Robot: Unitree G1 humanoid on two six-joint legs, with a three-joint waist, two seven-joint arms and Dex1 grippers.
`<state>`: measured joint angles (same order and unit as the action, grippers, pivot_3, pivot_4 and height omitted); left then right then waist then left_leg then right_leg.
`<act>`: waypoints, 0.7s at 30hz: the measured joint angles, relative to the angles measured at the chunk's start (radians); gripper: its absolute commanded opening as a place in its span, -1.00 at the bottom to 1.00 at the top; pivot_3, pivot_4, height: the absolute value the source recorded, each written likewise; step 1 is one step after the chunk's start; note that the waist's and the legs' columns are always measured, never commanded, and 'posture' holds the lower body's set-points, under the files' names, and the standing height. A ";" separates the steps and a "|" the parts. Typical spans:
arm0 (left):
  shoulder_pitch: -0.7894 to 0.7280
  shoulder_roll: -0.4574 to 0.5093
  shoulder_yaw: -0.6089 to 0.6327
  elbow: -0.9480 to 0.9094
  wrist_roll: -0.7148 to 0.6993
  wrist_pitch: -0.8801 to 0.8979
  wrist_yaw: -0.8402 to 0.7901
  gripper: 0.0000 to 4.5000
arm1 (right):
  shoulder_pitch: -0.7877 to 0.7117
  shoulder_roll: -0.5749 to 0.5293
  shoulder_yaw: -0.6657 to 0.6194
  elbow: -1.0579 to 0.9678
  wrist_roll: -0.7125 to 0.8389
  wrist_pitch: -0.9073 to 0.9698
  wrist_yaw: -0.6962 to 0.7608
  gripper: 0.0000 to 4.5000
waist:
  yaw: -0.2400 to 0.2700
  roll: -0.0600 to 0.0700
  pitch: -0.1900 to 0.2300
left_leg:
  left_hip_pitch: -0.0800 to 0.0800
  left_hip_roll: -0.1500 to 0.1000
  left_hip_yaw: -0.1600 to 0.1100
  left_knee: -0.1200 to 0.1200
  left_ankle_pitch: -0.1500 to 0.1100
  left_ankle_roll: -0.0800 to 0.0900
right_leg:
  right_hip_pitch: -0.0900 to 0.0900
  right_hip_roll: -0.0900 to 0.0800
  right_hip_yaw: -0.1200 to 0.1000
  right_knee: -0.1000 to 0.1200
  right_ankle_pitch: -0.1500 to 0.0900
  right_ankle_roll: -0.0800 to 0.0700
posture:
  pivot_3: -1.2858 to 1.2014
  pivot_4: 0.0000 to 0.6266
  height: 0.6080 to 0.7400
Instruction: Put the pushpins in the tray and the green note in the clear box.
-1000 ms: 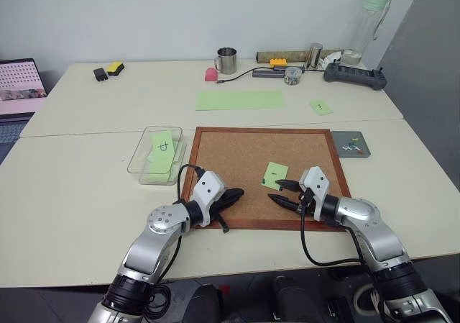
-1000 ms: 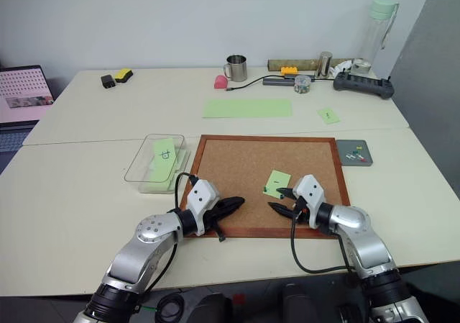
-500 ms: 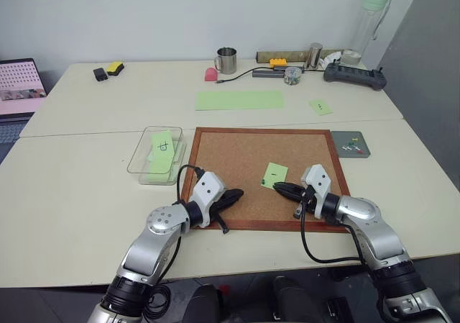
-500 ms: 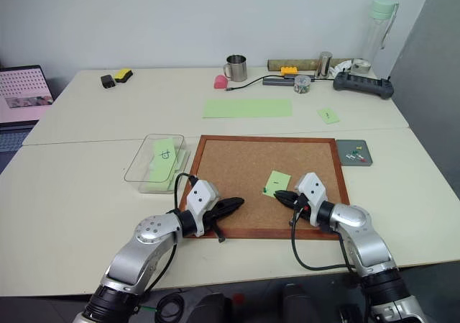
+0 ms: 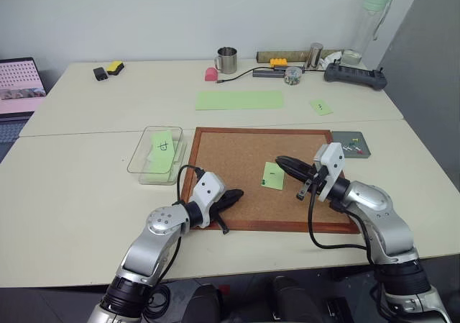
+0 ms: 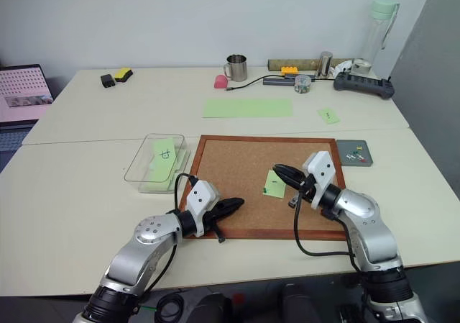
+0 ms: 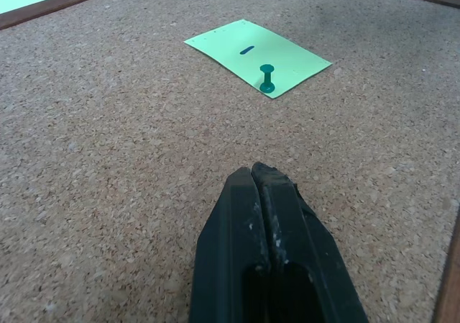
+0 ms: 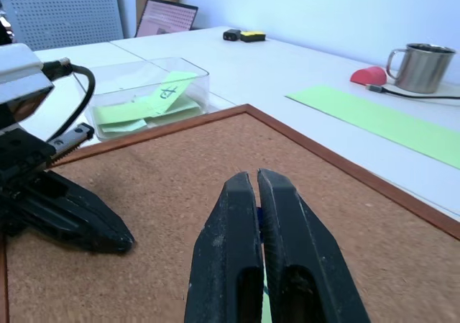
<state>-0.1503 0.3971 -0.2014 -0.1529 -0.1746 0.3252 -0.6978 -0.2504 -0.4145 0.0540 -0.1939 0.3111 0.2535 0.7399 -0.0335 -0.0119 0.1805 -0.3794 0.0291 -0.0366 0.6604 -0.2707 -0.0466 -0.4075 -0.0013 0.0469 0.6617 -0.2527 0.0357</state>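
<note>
Since a second ago the right gripper (image 5: 279, 161) has shut its fingers and risen from the near right corner of the green note to hang above it; the note itself has shifted slightly. From the left eye, the note lies on the board's right half with one dark green pushpin (image 5: 264, 183) at its near left corner, and the right gripper's closed tips sit over its far edge; whether they pinch anything cannot be told here. The left gripper (image 5: 237, 193) rests closed and empty at the board's near left corner. The clear box (image 5: 136, 161) stands just left of the board, holding a green note with a handwritten character (image 5: 162, 147). The tray (image 5: 357, 151), with small coloured pins in it, lies off the board's far right corner. From the right eye, the layout reads the same, the right gripper overlapping the note's upper right. In the left wrist view, the left gripper's fingers (image 7: 248, 215) are pressed together over bare cork, the note and its upright pin well ahead. In the right wrist view, the right gripper's fingers (image 8: 241, 219) are shut with only a sliver of blue between them, the clear box beyond.
</note>
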 measured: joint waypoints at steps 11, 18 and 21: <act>-0.007 0.000 -0.007 0.007 0.000 -0.006 -0.008 -1.00 | -0.214 -0.113 -0.247 0.350 -0.049 0.046 -0.248 -0.98 | 0.001 0.000 0.000 | 0.000 0.000 0.001 0.000 0.000 0.000 | 0.000 0.000 0.001 0.000 0.000 -0.001 | 0.03 -0.52 1.00; -0.010 0.002 -0.007 0.013 0.000 -0.007 -0.012 -1.00 | -0.337 -0.128 -0.264 0.660 -0.073 0.041 -0.270 -0.98 | 0.000 0.000 0.000 | 0.000 0.000 0.003 0.000 -0.001 0.001 | 0.000 0.000 0.002 0.000 0.000 -0.001 | 0.03 -0.52 1.00; -0.009 0.002 -0.007 0.012 0.000 -0.008 -0.013 -1.00 | -0.392 -0.112 -0.268 0.774 -0.066 0.040 -0.268 -0.89 | 0.000 0.000 0.000 | 0.000 0.000 0.003 0.000 -0.001 0.001 | 0.000 0.000 0.002 0.000 0.000 -0.001 | 0.03 -0.52 1.00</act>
<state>-0.1589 0.3992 -0.2084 -0.1409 -0.1742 0.3168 -0.7107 -0.6426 -0.5269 -0.2137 0.5800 0.2449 0.2939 0.4720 -0.0334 -0.0115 0.1804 -0.3789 0.0288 -0.0337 0.6606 -0.2713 -0.0454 -0.4073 -0.0015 0.0492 0.6619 -0.2526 0.0347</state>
